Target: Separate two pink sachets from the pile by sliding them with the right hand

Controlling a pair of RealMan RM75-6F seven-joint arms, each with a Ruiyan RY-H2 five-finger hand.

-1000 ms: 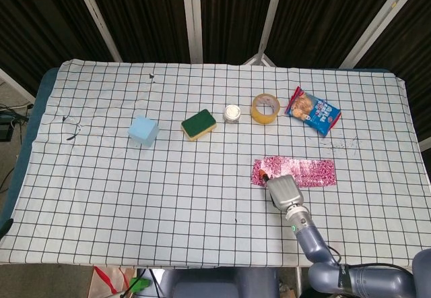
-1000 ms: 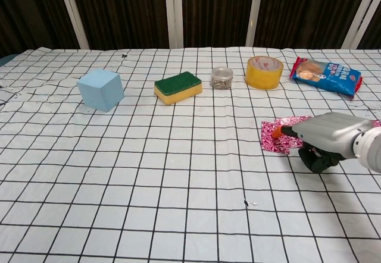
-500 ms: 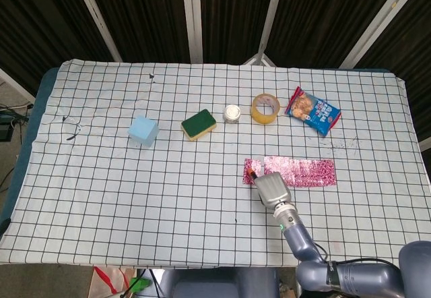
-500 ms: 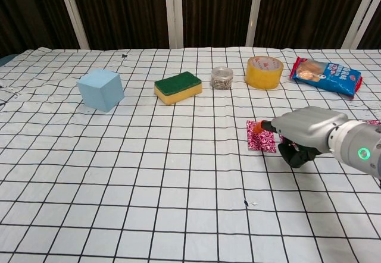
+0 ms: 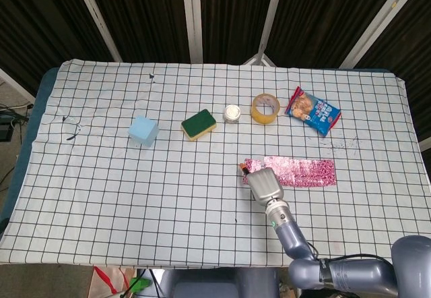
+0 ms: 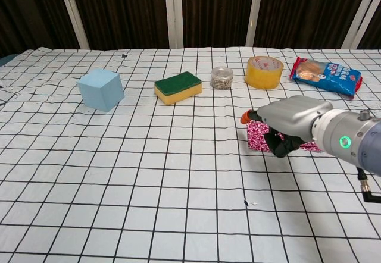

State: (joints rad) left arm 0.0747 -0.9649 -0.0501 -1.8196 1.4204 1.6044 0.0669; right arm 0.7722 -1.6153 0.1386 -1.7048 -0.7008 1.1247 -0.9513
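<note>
A row of shiny pink sachets (image 5: 303, 171) lies on the checked cloth right of centre. Its left end (image 6: 257, 137) pokes out beside my right hand (image 5: 262, 185), which hovers over that end with a forefinger stretched out and the other fingers curled under. The orange fingertip (image 6: 244, 117) sits just past the sachet's left edge; contact cannot be made out. In the chest view the hand (image 6: 292, 123) hides most of the pile. The left hand appears in neither view.
Along the back stand a blue cube (image 5: 143, 131), a green and yellow sponge (image 5: 199, 124), a small jar (image 5: 231, 114), a yellow tape roll (image 5: 265, 117) and a snack bag (image 5: 314, 111). The table's front edge runs close behind my forearm.
My right hand has travelled left along the cloth, dragging the left end of the pink sachets with it. The fingertip now lies beyond the sachet's left edge.
</note>
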